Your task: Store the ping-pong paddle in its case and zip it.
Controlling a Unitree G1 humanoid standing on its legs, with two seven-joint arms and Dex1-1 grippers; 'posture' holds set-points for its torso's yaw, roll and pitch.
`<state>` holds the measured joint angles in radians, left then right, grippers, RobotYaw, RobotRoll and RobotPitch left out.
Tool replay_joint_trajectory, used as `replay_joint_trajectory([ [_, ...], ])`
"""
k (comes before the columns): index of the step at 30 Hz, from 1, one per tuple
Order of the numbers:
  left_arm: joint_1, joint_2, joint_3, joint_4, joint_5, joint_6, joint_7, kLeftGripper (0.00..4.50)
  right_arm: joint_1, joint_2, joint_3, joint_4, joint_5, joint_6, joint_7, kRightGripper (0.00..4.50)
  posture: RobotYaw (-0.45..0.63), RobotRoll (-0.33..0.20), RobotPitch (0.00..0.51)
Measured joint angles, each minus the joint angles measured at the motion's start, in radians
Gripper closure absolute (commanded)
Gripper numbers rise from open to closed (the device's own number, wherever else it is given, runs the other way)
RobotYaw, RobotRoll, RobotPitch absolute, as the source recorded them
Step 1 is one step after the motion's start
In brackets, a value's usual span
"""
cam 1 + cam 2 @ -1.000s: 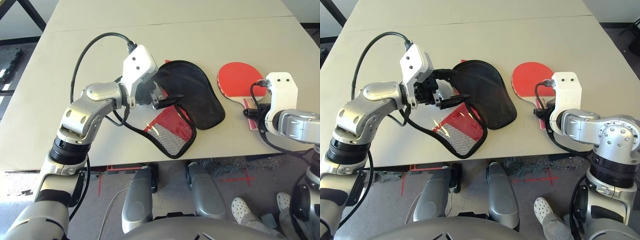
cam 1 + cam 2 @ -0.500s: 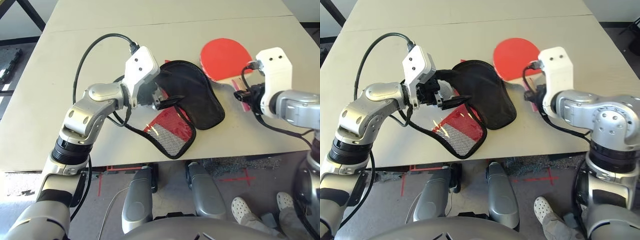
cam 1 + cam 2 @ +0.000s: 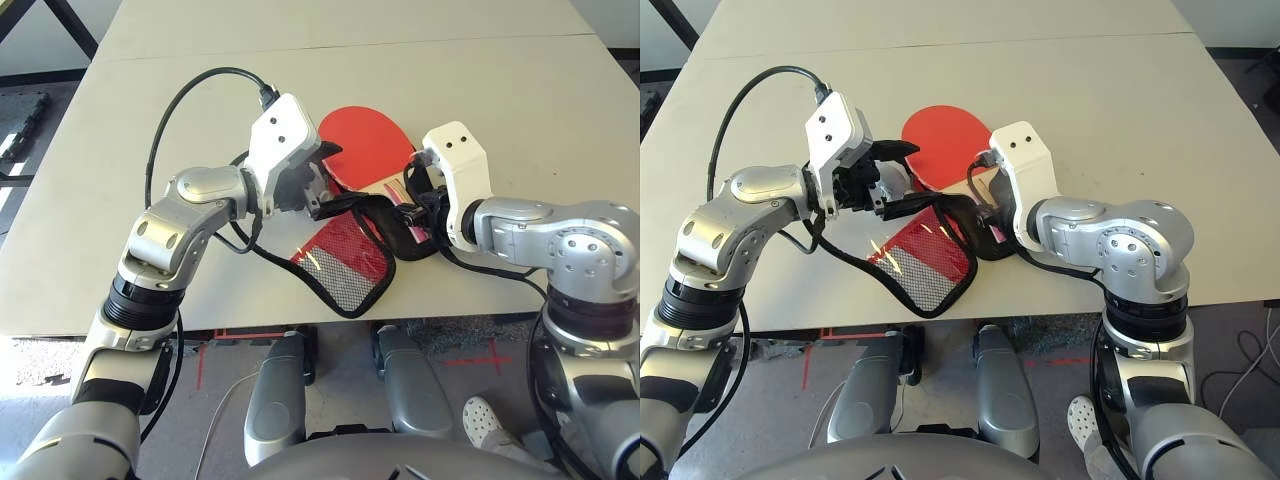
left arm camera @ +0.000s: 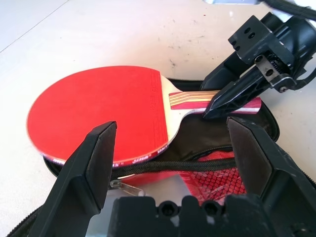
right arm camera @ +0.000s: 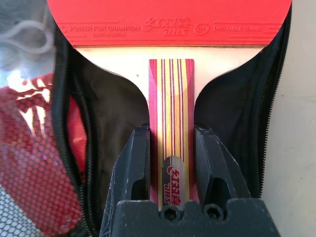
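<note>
At centre right of the left eye view, the black two-fingered right gripper (image 3: 422, 214) clenches the striped wooden handle of the red rubber ping-pong paddle (image 3: 365, 148), likely to align it over the open black-and-red fabric case (image 3: 345, 262); the black left gripper's (image 4: 174, 163) jaws stand apart.

paddle (image 4: 101, 111): red-faced, striped handle | above case (image 3: 345, 268): black-lined, open

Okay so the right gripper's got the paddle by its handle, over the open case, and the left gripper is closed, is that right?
Not quite: the left gripper is open, its two fingers wide apart in the left wrist view. The right gripper does have the paddle by its handle, over the open case.
</note>
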<state>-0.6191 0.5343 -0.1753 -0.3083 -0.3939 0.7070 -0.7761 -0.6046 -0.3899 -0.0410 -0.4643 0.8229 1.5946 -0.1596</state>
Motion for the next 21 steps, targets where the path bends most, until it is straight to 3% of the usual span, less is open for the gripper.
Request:
replay_joint_trajectory([
  [21,0.005,-0.003,0.000,-0.020,0.000,0.007,0.011,0.00,0.025,0.041,0.024,0.038,-0.106,0.000,0.042,3.42,-0.04,0.000,0.246],
])
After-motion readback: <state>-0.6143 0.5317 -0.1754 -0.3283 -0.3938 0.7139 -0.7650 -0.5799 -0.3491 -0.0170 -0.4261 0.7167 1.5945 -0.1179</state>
